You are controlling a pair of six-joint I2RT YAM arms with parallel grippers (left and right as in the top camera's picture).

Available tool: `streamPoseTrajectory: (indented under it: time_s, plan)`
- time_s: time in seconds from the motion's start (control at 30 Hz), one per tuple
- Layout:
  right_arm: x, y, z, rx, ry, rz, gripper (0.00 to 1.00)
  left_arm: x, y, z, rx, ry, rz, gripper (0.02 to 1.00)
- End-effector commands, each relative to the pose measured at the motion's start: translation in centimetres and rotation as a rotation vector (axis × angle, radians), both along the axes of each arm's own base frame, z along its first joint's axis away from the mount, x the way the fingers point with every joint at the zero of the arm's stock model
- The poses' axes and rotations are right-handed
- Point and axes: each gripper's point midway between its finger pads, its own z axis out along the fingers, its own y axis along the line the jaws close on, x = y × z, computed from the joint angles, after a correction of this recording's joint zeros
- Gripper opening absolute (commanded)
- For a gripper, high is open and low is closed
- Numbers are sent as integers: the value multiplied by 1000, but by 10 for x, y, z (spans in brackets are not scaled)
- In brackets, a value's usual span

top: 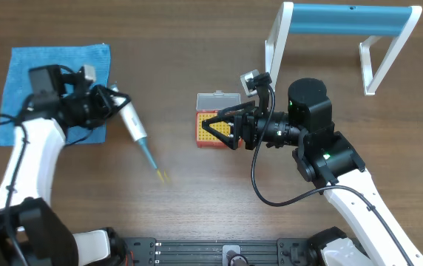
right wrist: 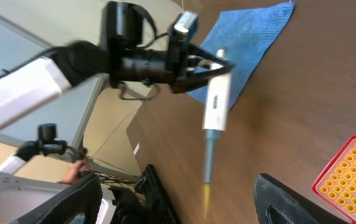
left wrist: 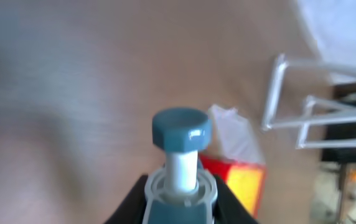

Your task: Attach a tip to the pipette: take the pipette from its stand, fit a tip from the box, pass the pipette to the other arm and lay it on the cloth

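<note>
My left gripper (top: 115,100) is shut on the upper body of the white pipette (top: 132,122), held aslant just right of the blue cloth (top: 45,77). The pipette's blue shaft ends in a yellow tip (top: 160,174) that points toward the table's front. In the left wrist view its blue plunger knob (left wrist: 181,127) stands between my fingers. My right gripper (top: 222,133) is open, hovering by the red tip box (top: 213,127). The right wrist view looks across at the pipette (right wrist: 216,102), its tip (right wrist: 206,196) and the cloth (right wrist: 246,43).
The tip box's grey lid (top: 217,98) lies open behind it. The pipette stand (top: 348,22), with white legs and a blue bar, is at the back right. Bare wooden table lies between cloth and box.
</note>
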Motion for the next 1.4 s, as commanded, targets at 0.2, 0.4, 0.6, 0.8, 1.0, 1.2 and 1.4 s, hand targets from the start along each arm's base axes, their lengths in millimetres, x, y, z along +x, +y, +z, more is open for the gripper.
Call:
streamPoseTrajectory:
  time_s: [0.2,0.4,0.6,0.8,1.0,1.2,1.4]
  plan:
    - [19,-9,6,-28,-39,-114,796,45,138,126,612,-106,-15,29]
    - [18,-8,6,-13,6,-125,796,127,187,118,703,-114,-34,27]
    - [19,-4,0,-20,26,-116,796,162,213,32,714,40,-119,25]
    - [31,4,-25,-29,178,-165,796,150,226,-41,712,214,-185,27]
    - [37,15,-47,-52,230,-149,796,148,237,-43,767,216,-225,27]
    - [39,15,-39,-48,151,-137,801,148,244,-56,797,244,-243,27]
    - [49,-1,-26,-37,82,-175,809,152,240,-76,774,248,-256,27]
